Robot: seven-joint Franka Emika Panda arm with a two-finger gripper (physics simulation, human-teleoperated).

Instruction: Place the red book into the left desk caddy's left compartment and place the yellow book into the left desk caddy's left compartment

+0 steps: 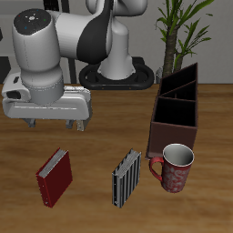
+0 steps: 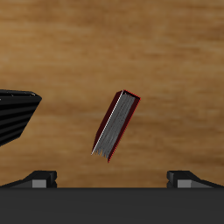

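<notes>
The gripper is seen hanging above the wooden table, with nothing between its 2 fingers; the jaws look spread apart, and in the wrist view only the 2 fingertips are seen poking in at the edge, well apart from each other.

The red book is lying on the table nearer the front edge, below the gripper and not touched by it. In the wrist view its white page edges and dark red cover are shown tilted at an angle, sitting between the 2 fingertips but clearly down on the wood.

A black-and-white striped book is found just beside the red one, and a red mug is parked next to that, right against the front end of the left desk caddy. The caddy's black compartments look empty. No yellow book can be made out. A potted plant is seen behind the caddy.
</notes>
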